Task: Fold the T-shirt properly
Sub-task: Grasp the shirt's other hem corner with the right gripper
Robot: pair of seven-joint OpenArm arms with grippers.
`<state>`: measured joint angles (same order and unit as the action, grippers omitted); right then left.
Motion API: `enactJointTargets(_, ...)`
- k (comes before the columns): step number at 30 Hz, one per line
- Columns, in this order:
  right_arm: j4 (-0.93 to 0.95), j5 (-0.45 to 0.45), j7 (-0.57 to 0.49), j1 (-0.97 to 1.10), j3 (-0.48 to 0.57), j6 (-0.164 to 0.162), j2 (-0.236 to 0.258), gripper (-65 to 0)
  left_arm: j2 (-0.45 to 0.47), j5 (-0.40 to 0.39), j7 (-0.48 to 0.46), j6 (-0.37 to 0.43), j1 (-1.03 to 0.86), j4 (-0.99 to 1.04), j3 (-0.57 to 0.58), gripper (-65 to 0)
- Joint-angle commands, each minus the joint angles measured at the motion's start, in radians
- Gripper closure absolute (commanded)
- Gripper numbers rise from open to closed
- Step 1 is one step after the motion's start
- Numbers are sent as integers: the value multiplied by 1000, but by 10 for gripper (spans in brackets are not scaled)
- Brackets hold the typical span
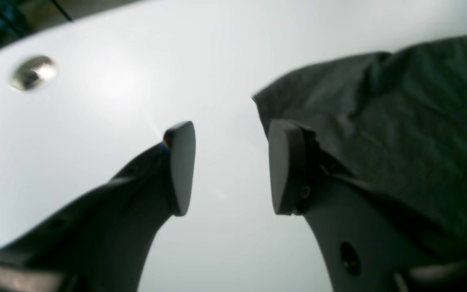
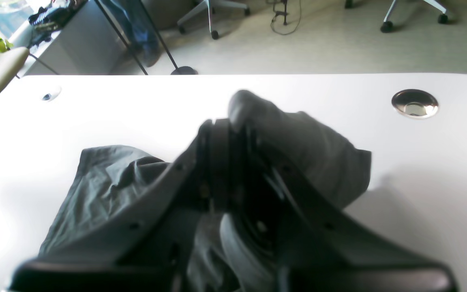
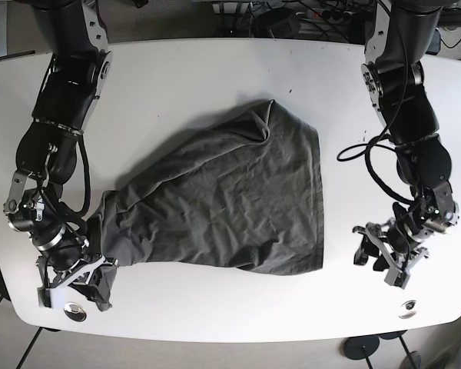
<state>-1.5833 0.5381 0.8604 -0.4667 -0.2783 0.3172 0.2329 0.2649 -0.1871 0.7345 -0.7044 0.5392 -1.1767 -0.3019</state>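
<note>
On the table: the dark grey crumpled cotton T-shirt [image 3: 230,207] lies spread on the wide white table [image 3: 215,77].
Right hand [image 3: 77,277]: clenched on a shirt corner.
Left hand [image 3: 386,257]: spread apart, holding nothing.
Risk: pulling one corner alone may bunch the cloth.

Plain dark grey T-shirt [image 3: 238,200] on glossy white table [image 3: 192,84]; black tools.

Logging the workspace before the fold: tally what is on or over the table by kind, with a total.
T-shirt, dark grey: 1
End effectors: 2, the right end effector shut on the shirt's edge, the left end effector open beside the shirt
Metal grommets in the white table: 2, and
Total: 5
</note>
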Motion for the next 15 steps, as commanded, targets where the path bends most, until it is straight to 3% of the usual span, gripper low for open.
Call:
enactJointTargets(1,-16,15,-40,-2,-2,4,12,-22,-9,-7,-86,6,25,85,-6,-275)
enactJointTargets(3,-21,15,-40,26,-2,4,12,-22,-13,-7,-140,48,25,172,-6,-289)
enactJointTargets(6,-21,17,-46,52,-2,4,12,-22,-22,-9,-230,165,31,281,-6,-476)
enactJointTargets(7,-21,17,-46,59,-3,4,12,-22,-36,-9,-250,190,31,300,-6,-507)
enactJointTargets(9,-21,17,-46,62,-6,4,12,-22,-51,-9,-273,225,45,360,-4,-512)
enactJointTargets(15,-48,17,-46,84,-8,4,12,-22,-103,-10,-277,223,157,582,-4,-512)
